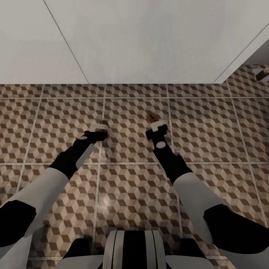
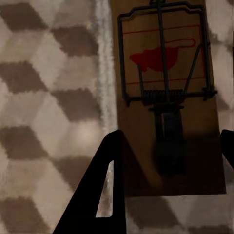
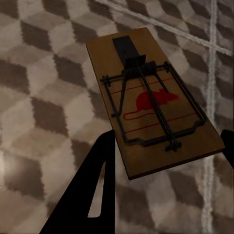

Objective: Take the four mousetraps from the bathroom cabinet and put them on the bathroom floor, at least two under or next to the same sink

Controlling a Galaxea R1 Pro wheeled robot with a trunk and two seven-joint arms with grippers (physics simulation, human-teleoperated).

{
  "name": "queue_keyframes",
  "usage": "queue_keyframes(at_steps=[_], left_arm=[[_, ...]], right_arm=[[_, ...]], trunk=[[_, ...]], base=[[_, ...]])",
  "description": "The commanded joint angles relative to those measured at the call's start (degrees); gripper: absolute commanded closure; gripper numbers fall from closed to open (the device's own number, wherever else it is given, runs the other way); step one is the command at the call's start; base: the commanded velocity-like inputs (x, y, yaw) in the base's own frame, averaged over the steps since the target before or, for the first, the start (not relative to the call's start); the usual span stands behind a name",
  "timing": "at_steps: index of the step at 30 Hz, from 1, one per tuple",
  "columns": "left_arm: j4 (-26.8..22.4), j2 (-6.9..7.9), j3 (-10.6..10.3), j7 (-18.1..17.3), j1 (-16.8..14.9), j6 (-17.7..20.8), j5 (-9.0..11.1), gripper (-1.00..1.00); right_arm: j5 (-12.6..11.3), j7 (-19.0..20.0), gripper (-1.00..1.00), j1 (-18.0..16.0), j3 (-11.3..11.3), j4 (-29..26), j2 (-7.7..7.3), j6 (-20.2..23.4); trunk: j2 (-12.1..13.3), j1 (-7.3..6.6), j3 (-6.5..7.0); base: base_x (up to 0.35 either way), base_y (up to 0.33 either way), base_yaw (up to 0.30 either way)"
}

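Head view: both end effectors w/ mousetraps, apparently gripped, over bathroom floor [image 1: 130,179].

Two flat brown wooden mousetraps [image 2: 168,97] [image 3: 153,100] with dark wire and red mouse print, above cube-patterned tile floor [image 1: 130,179]

Head looks down; wrists close over shared bathroom floor [image 1: 130,179]

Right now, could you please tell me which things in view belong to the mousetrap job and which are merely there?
Job:
- mousetrap between the left gripper's fingers
- mousetrap between the right gripper's fingers
- bathroom floor, cube-patterned tiles
- white block ahead, possibly the sink

Merely there:
- small object at the far right edge, too cut off to identify
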Motion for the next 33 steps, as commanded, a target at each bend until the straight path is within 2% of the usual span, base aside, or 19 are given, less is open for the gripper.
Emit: queue_keyframes(at_steps=[1, 5, 11, 20, 25, 33], left_arm=[[-0.69, 0.39, -0.37, 0.62, -0.03, 0.19, 0.59, 1.00], [-2.99, 1.57, -0.43, 0.67, -0.03, 0.30, 0.56, 1.00], [-3.72, 2.34, -0.49, 0.69, -0.03, 0.33, 0.56, 1.00], [-4.11, 2.56, -0.53, 0.93, -0.03, 0.34, 0.56, 1.00], [-7.44, 2.79, -0.53, 1.02, 0.12, 0.56, 0.31, 1.00], [-8.13, 3.09, -0.53, 1.03, 0.14, 0.69, 0.26, 1.00]], right_arm=[[0.49, -0.32, 1.00, -0.02, 0.18, -0.31, 0.00, 0.47], [0.52, -0.43, 1.00, -0.01, 0.30, -1.89, 0.00, 0.36], [0.54, -0.55, 1.00, -0.01, 0.36, -2.38, 0.00, 0.36], [0.55, -1.89, 1.00, 0.00, 0.37, -2.44, 0.00, 0.37], [0.45, -2.36, 1.00, 0.03, 0.37, -2.46, 0.00, 0.39], [0.43, -2.47, 1.00, 0.06, 0.37, -2.46, 0.00, 0.60]], trunk=[[-0.01, 0.00, -0.03], [-0.01, 0.00, -0.03], [-0.01, 0.00, -0.03], [-0.01, 0.00, -0.03], [-0.01, 0.00, -0.03], [-0.01, 0.00, -0.03]], base=[[0.000, 0.000, 0.000], [0.000, 0.000, 0.000], [0.000, 0.000, 0.000], [0.000, 0.000, 0.000], [0.000, 0.000, 0.000], [0.000, 0.000, 0.000]])
